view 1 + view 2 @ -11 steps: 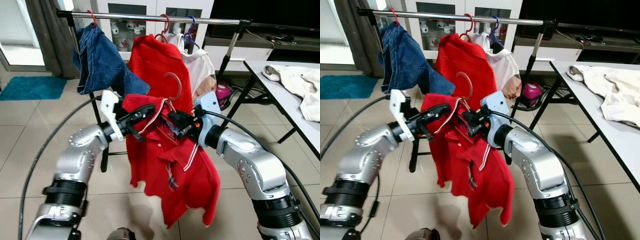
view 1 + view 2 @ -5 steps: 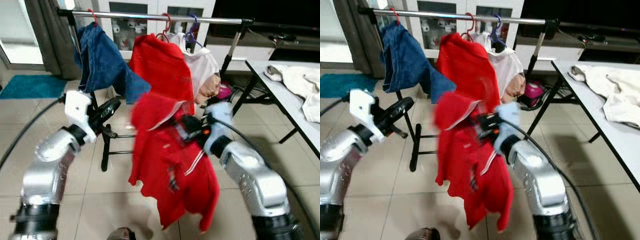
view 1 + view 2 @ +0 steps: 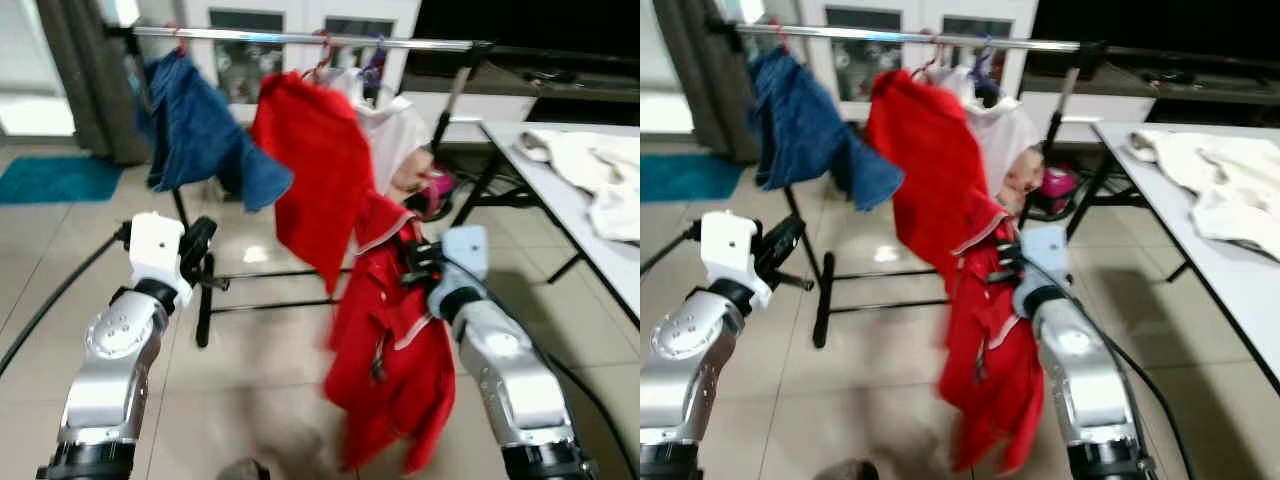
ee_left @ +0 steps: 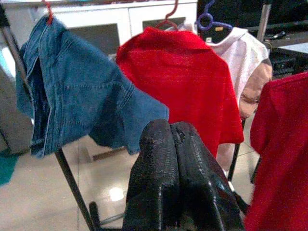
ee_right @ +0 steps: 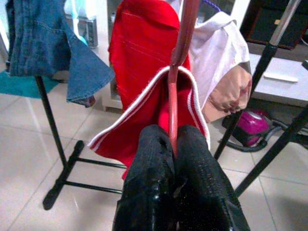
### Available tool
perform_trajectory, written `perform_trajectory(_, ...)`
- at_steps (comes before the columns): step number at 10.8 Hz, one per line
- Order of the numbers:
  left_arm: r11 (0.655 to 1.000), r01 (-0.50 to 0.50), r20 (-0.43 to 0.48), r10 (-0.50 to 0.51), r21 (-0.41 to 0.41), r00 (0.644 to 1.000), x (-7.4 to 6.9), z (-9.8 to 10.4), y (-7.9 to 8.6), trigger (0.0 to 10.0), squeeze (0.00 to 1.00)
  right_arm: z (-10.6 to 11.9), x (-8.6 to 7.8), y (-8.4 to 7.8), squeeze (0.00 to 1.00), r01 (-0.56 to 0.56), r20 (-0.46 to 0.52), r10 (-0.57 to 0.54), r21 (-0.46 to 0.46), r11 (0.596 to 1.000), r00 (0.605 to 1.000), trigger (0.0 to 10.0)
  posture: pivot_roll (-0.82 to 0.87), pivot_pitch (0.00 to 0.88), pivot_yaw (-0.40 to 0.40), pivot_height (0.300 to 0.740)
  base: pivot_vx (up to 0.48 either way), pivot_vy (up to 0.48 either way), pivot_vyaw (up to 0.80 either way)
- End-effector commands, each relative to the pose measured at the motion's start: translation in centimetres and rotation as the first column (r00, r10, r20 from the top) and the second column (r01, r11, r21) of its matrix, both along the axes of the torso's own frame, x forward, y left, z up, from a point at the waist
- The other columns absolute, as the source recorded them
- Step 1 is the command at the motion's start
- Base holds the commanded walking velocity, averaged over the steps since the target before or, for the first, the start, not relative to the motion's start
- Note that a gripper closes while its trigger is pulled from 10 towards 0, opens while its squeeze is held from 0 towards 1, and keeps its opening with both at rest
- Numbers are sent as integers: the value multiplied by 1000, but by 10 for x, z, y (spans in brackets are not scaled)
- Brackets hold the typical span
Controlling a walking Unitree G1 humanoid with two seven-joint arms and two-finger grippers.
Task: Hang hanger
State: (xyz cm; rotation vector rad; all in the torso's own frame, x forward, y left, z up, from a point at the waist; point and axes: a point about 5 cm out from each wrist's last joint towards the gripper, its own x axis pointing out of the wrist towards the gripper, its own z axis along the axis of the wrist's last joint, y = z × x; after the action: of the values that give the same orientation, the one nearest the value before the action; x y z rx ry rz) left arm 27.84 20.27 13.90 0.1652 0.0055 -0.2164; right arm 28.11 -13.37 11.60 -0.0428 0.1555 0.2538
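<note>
One hanger (image 5: 177, 72) carries a red polo shirt (image 3: 395, 350), and the right gripper (image 5: 174, 144) is clamped on its stem just below the hook, the two black fingers pressed together around the thin red rod. The rail (image 3: 300, 38) it has to go on lies above and ahead of that gripper, running across the view from the rack's left end to its right end. The stem stands nearly upright, so the hook points up toward the rail, though its tip is cut off in the right wrist view. The right arm reaches forward, elbow bent, with the shirt hanging down beside the forearm. The left gripper (image 4: 173, 139) sits off to the left, fingers together and holding nothing, near the denim garment (image 3: 195, 125). Neither gripper is plainly the nearer one.
</note>
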Motion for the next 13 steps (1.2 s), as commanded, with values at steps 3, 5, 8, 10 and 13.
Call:
perform_trajectory(3,999,28,28,-27,-36,999,4,4,-17,10000,0,9,-4,2,0,-29,40,23,160,987,999,10000,4,0,-13,740,335,0,0)
perform_trajectory(5,999,38,28,-37,-39,999,2,4,-20,10000,0,12,-5,8,0,-115,82,108,96,989,991,10000,7,0,-13,740,339,0,278)
perform_trajectory(8,999,46,18,-46,-21,999,1,2,-21,10000,0,14,-1,8,0,-136,79,126,130,982,989,10000,4,0,-16,740,340,0,533)
perform_trajectory(10,998,54,18,-54,-18,998,0,3,-22,10000,0,15,0,7,0,-132,89,119,152,980,989,10000,4,0,-14,740,341,0,0)
perform_trajectory(13,998,66,15,-66,-3,998,1,3,-21,10000,0,20,2,7,0,-142,140,128,99,985,982,10000,3,0,-11,740,340,0,0)
